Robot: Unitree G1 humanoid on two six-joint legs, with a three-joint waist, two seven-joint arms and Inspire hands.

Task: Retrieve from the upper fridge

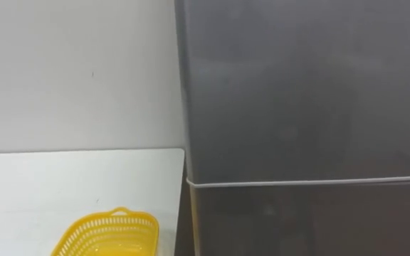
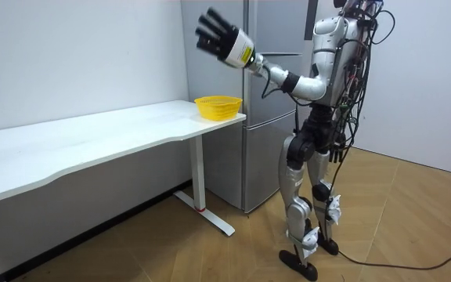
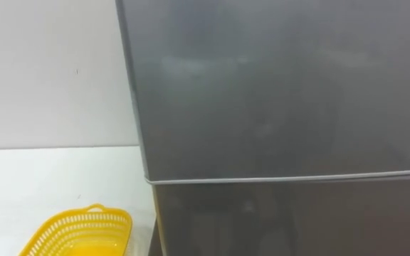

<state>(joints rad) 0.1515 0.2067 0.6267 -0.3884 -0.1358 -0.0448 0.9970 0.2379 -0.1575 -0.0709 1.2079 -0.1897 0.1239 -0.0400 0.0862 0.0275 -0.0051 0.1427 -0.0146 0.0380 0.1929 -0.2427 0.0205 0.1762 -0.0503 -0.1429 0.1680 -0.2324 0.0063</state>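
Before the closed fridge (image 1: 305,92), the left hand (image 2: 219,37) hangs raised, fingers spread.

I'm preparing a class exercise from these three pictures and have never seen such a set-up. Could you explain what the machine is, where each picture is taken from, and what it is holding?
The machine is a two-legged humanoid robot with fingered hands. The room view comes from a camera standing aside; the two eye views come from its head. It stands facing a grey fridge, both doors shut. Beside the fridge, a white table carries a yellow basket. Its left hand is raised high, fingers straight, holding nothing.
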